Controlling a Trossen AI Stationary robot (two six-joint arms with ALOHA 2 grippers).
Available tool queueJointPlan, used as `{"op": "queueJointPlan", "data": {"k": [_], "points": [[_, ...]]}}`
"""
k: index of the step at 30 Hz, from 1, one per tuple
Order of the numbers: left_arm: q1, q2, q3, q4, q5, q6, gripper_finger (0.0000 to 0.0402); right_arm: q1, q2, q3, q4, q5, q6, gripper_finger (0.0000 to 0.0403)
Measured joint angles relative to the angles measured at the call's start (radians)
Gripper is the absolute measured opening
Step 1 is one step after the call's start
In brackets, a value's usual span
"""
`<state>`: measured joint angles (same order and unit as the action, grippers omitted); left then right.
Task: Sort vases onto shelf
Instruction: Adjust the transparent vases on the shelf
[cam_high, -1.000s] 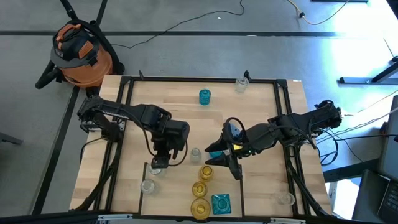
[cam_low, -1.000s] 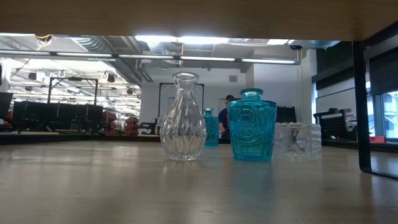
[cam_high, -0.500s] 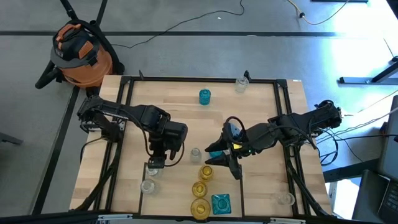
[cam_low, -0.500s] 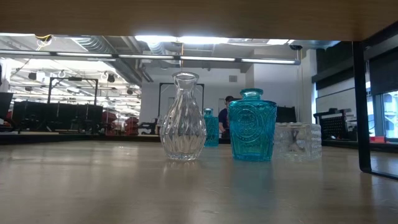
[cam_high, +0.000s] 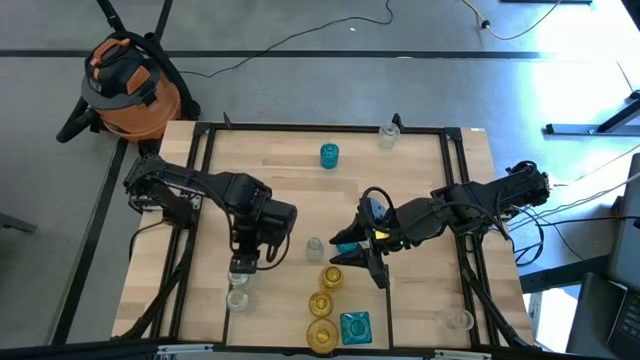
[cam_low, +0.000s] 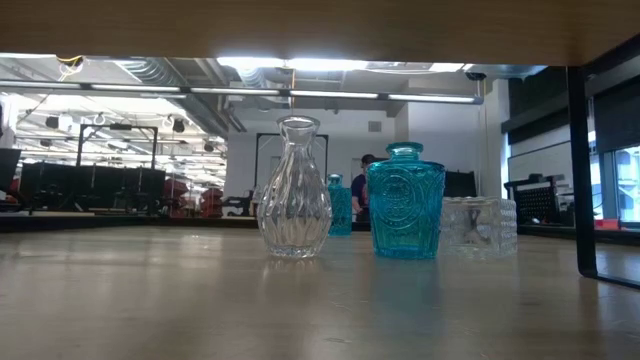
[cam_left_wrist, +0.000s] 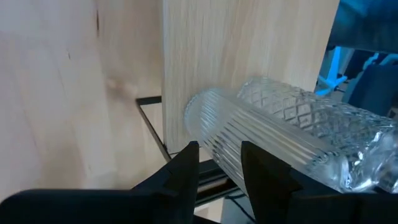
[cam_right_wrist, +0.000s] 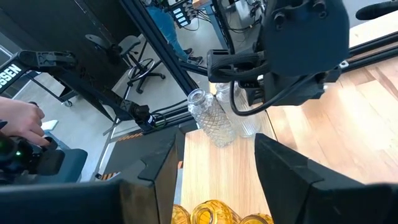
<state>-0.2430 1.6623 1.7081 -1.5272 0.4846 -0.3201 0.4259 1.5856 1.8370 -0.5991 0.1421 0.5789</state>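
Note:
My left gripper (cam_high: 243, 266) hangs over the near left of the pale-wood shelf (cam_high: 400, 180), shut on a clear ribbed vase (cam_left_wrist: 267, 152), which also shows in the right wrist view (cam_right_wrist: 249, 122). A clear diamond-patterned vase (cam_high: 237, 298) stands on its base just beyond it. My right gripper (cam_high: 352, 255) waits open at mid-table with nothing between its fingers (cam_right_wrist: 155, 168). A clear vase (cam_high: 315, 246) stands beside it. Three amber vases (cam_high: 321, 302) and a teal square vase (cam_high: 354, 327) stand near the front edge. My left gripper pinches the ribbed vase between its two fingers (cam_left_wrist: 189, 158), near the mouth end (cam_left_wrist: 214, 134). The fingers slant down from above and lie across the vase. The vase hangs tilted and clear of the shelf, its base pointing away from the wrist.
A teal vase (cam_high: 329, 154) and a clear vase (cam_high: 388, 135) stand at the far side, and another clear vase (cam_high: 459, 320) at the near right. Black frame rails (cam_high: 205, 180) border the shelf. The low view shows a clear vase (cam_low: 295, 190), a teal vase (cam_low: 405, 200) and a square clear vase (cam_low: 480, 227).
My left gripper has tipped further down and swung a little toward the table's near left corner. It has carried the ribbed vase closer to the diamond-patterned vase. Its hold has stayed the same.

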Motion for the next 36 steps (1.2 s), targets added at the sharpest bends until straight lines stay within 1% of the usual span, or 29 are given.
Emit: {"op": "queueJointPlan", "data": {"k": [3,9,14,28,36], "points": [[-0.01,0.0,0.0,0.0,-0.018,-0.007,0.0112,0.0,0.0,0.0,0.0,0.0,0.0,0.0179],[-0.02,0.0,0.0,-0.044,-0.129,-0.04,0.0112,0.0,0.0,0.0,0.008,0.0,0.0,0.0179],[-0.024,0.0,0.0,-0.044,-0.135,-0.069,0.0112,0.0,0.0,0.0,0.008,0.0,0.0,0.0179],[-0.083,0.0,0.0,-0.041,-0.135,-0.167,0.0112,0.0,0.0,0.0,0.008,0.0,0.0,0.0179],[-0.112,0.0,0.0,0.02,-0.119,-0.208,0.0112,0.0,0.0,0.0,0.008,-0.002,0.0,0.0179]]}}
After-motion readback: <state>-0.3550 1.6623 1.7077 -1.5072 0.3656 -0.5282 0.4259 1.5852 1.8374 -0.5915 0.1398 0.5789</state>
